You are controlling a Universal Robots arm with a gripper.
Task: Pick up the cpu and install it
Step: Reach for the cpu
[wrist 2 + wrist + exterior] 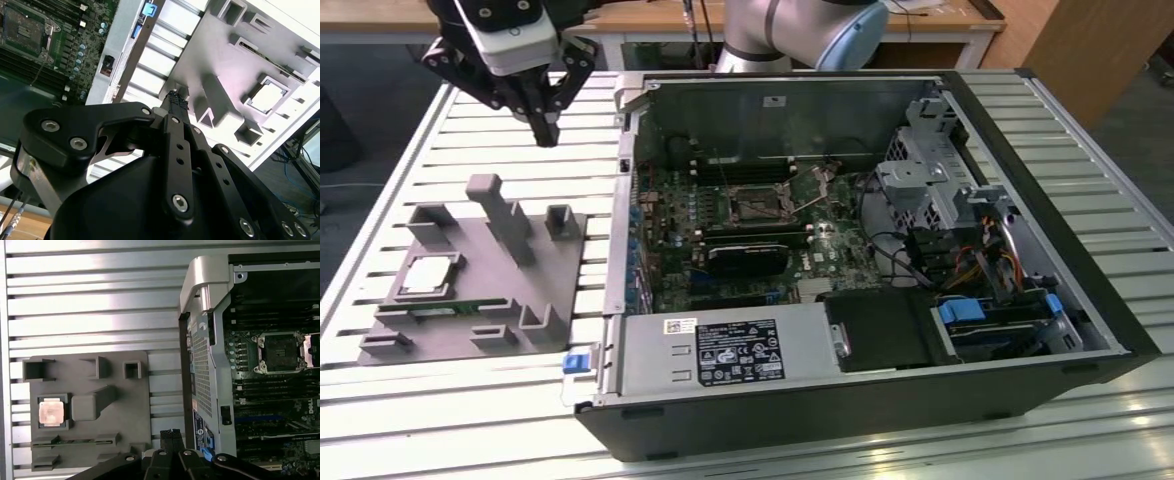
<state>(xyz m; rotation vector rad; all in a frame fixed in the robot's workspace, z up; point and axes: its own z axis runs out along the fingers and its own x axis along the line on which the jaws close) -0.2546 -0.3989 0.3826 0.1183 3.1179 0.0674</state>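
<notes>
The cpu (430, 277), a small square chip with a shiny metal top, lies flat in a recess of the grey holder block (554, 270) at the exterior view's left. It also shows as the cpu (51, 412) in the first wrist view and the cpu (267, 95) in the second. My gripper (544, 132) hangs well above the slatted table behind the block, apart from the chip, fingers shut with nothing between them. The gripper (170, 434) points at the strip between block and case. The black socket (758, 205) on the motherboard stands open, its frame lifted.
The open computer case (1014, 150) lies on its side at the exterior view's right, with a drive cage (927, 175) and power supply (720, 350). A green memory stick (434, 310) sits in the block's front slot. A tall post (494, 205) rises from the block.
</notes>
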